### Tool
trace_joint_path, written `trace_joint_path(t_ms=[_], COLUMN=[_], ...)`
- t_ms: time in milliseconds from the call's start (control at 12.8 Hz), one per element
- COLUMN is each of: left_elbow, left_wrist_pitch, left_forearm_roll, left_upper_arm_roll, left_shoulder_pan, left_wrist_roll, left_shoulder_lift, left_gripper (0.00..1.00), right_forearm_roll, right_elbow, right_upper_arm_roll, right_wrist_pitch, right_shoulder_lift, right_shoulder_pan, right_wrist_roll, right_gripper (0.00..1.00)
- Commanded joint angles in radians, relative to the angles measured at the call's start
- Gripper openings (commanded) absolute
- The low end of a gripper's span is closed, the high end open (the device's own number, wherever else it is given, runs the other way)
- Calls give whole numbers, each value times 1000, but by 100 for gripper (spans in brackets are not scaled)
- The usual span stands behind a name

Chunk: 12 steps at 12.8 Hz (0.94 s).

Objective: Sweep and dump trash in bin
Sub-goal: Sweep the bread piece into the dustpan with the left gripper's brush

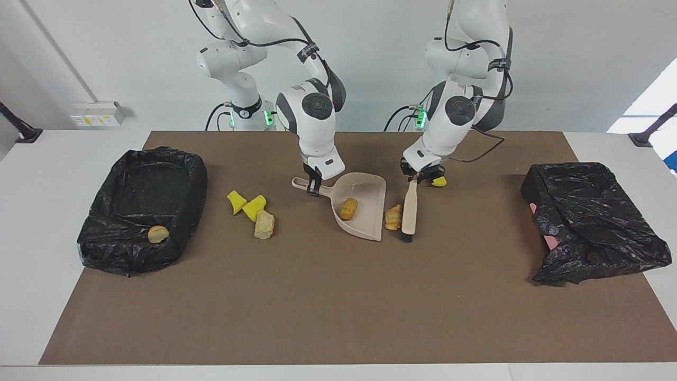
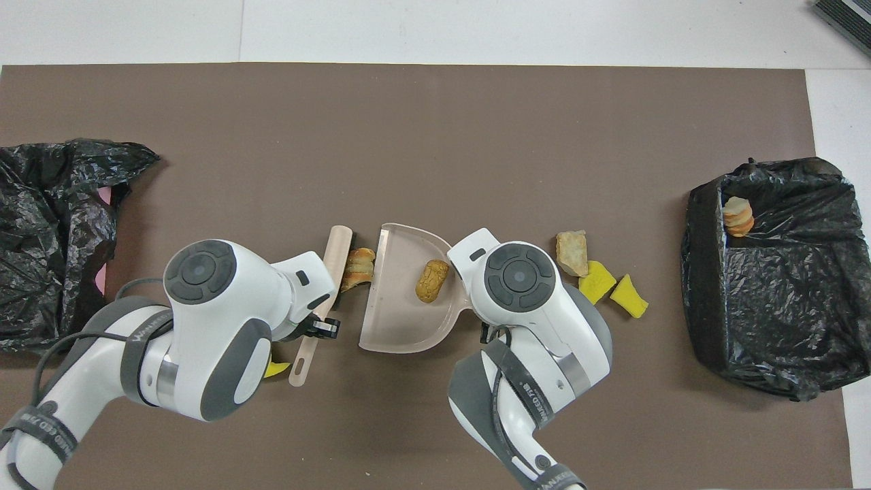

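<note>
My right gripper point(image 1: 313, 186) is shut on the handle of the beige dustpan point(image 1: 368, 221), which lies on the brown mat and also shows in the overhead view point(image 2: 401, 321). A golden bread piece point(image 1: 348, 208) lies in the pan. My left gripper point(image 1: 421, 178) is shut on the handle of the beige brush point(image 1: 409, 210). The brush head rests on the mat against a second bread piece point(image 1: 393, 217), right at the pan's open lip. A yellow chunk point(image 1: 438, 182) lies beside the left gripper. Two yellow chunks point(image 1: 236, 201) and a tan lump point(image 1: 264, 225) lie between the pan and the bin.
The bin point(image 1: 106, 248), lined with a black bag, stands at the right arm's end of the table with one bread piece point(image 1: 158, 233) inside. A crumpled black bag point(image 1: 592, 222) over something pink lies at the left arm's end.
</note>
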Motion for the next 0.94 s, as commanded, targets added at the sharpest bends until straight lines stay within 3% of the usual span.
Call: trace_joint_path(t_ms=[0,156,390,545,857], left_elbow=[-24,-11,5,25,26], left_wrist_pitch=[-8,-14,-46,-165,-340], left_forearm_roll=[-83,-96,-96,-77,93], left_upper_arm_roll=[18,18,22,28,19], left_shoulder_pan=[-104,-190,-198,-176,-188], left_wrist_roll=[-9,-124,-253,-417,-879], left_shoulder_lift=[-40,-48,-51,-78,-115], left_gripper=[0,0,0,0,0], right_forearm_roll=[11,11,11,11,-25], right_elbow=[12,10,10,10,19], right_upper_arm_roll=[2,2,2,2,1], right_wrist_pitch=[2,2,2,5,20], right_shoulder_lift=[11,9,9,11,23], right_shoulder_pan=[-3,-3,-3,-3,-19], right_wrist_roll=[26,26,26,11,-147], right_gripper=[0,0,0,0,0])
